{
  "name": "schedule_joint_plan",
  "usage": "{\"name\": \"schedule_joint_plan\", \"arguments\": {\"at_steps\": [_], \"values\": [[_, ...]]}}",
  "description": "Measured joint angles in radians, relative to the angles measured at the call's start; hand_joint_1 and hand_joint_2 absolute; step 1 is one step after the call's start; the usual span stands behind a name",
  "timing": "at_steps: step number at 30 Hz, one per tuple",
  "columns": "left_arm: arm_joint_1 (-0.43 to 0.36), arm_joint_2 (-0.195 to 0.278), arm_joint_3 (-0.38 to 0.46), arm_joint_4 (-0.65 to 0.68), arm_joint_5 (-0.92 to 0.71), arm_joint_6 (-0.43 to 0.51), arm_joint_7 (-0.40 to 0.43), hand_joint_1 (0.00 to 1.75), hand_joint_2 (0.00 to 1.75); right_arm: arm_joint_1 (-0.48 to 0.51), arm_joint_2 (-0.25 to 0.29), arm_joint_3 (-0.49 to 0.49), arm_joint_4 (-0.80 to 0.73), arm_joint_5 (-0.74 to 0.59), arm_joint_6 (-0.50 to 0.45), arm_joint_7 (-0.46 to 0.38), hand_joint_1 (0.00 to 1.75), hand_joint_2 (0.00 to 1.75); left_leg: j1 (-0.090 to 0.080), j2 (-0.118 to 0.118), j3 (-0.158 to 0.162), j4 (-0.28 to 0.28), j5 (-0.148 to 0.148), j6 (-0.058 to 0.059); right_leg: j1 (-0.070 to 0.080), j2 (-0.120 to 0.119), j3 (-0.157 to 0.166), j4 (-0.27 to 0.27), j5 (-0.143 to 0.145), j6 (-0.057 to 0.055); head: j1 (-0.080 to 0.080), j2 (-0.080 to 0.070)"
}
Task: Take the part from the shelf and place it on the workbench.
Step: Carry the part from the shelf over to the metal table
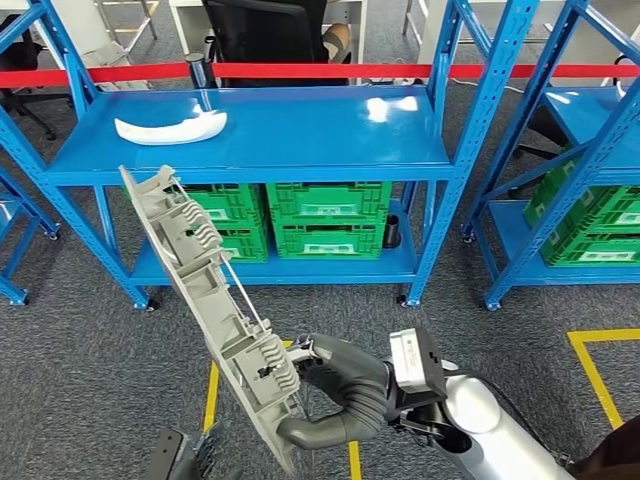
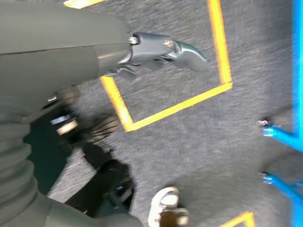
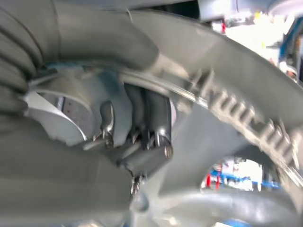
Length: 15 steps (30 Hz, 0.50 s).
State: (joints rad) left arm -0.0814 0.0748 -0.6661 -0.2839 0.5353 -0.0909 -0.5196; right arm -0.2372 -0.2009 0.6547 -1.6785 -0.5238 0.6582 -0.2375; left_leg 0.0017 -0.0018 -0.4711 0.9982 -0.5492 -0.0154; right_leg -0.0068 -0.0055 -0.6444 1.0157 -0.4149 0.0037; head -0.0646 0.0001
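My right hand [image 1: 332, 395] grips the lower end of a long grey plastic part [image 1: 204, 300] with ribs and clips. The part slants up and to the left in front of the blue shelf [image 1: 302, 135]. In the right wrist view the dark fingers [image 3: 150, 118] curl around the grey part [image 3: 232, 80], whose ribbed edge runs past them. A curved white part [image 1: 170, 127] lies on the left of the shelf's top board. My left hand [image 1: 185, 455] hangs low at the bottom left, holding nothing. In the left wrist view its thumb [image 2: 168, 47] sticks out over the carpet.
Green crates [image 1: 328, 220] fill the shelf's lower level, and more stand in a second blue rack [image 1: 596, 230] to the right. Red barrier tape [image 1: 317, 71] runs behind the shelf, with a black chair [image 1: 264, 30] beyond. Yellow floor tape [image 1: 596, 370] marks the carpet. A shoe [image 2: 164, 208] is near my left side.
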Motion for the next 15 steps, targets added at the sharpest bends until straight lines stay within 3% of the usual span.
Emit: {"name": "schedule_joint_plan", "arguments": {"at_steps": [3,5,7,8,9,10,13,15], "values": [[0.002,0.006,0.0,0.0,0.004,0.005,-0.006,0.0,1.75,-0.005,0.004,0.0,0.008,0.005,0.006,-0.002,1.75,1.75,-0.003,0.001,-0.01,-0.015,0.013,0.027,-0.005,0.0,-0.007,0.004,0.008,0.019,0.001,0.0],[0.002,0.009,0.001,0.0,0.009,0.011,-0.008,0.0,1.75,-0.006,0.004,0.0,0.013,0.009,0.009,-0.002,1.75,1.75,-0.002,0.004,-0.027,-0.018,0.032,0.043,-0.007,0.001,-0.039,0.073,-0.048,0.027,0.002,0.0],[0.005,0.01,0.003,0.0,0.018,0.022,-0.014,0.0,1.75,-0.006,0.005,0.0,0.019,0.016,0.009,-0.001,1.75,1.75,-0.005,0.005,-0.049,-0.016,0.048,0.048,-0.007,0.002,-0.088,0.209,-0.133,0.031,0.004,0.0],[0.008,0.009,0.005,0.0,0.024,0.029,-0.019,0.0,1.75,-0.005,0.006,0.001,0.023,0.021,0.01,0.0,1.75,1.75,-0.006,0.005,-0.06,-0.014,0.055,0.048,-0.007,0.002,-0.102,0.263,-0.16,0.032,0.004,0.0],[0.011,0.009,0.007,0.0,0.03,0.036,-0.024,0.0,1.75,-0.005,0.006,0.001,0.027,0.027,0.01,0.0,1.75,1.75,-0.007,0.005,-0.069,-0.011,0.061,0.048,-0.007,0.003,-0.098,0.284,-0.168,0.032,0.004,0.0],[0.014,0.008,0.01,0.0,0.036,0.041,-0.029,0.0,1.75,-0.006,0.008,0.001,0.031,0.035,0.01,0.0,1.75,1.75,-0.008,0.005,-0.078,-0.006,0.066,0.047,-0.007,0.003,-0.072,0.262,-0.158,0.03,0.004,0.0],[0.02,0.005,0.017,0.001,0.049,0.051,-0.036,0.0,1.75,-0.008,0.015,0.001,0.038,0.064,0.003,0.0,1.75,1.75,-0.009,0.005,-0.096,0.011,0.071,0.04,-0.002,0.002,0.065,0.061,-0.103,0.016,0.004,0.0],[0.026,0.003,0.023,0.001,0.056,0.052,-0.037,0.0,1.75,-0.01,0.022,0.002,0.039,0.077,-0.002,-0.001,1.75,1.75,-0.013,0.005,-0.104,0.019,0.071,0.037,0.0,0.003,0.095,0.001,-0.097,0.008,0.004,0.0]]}}
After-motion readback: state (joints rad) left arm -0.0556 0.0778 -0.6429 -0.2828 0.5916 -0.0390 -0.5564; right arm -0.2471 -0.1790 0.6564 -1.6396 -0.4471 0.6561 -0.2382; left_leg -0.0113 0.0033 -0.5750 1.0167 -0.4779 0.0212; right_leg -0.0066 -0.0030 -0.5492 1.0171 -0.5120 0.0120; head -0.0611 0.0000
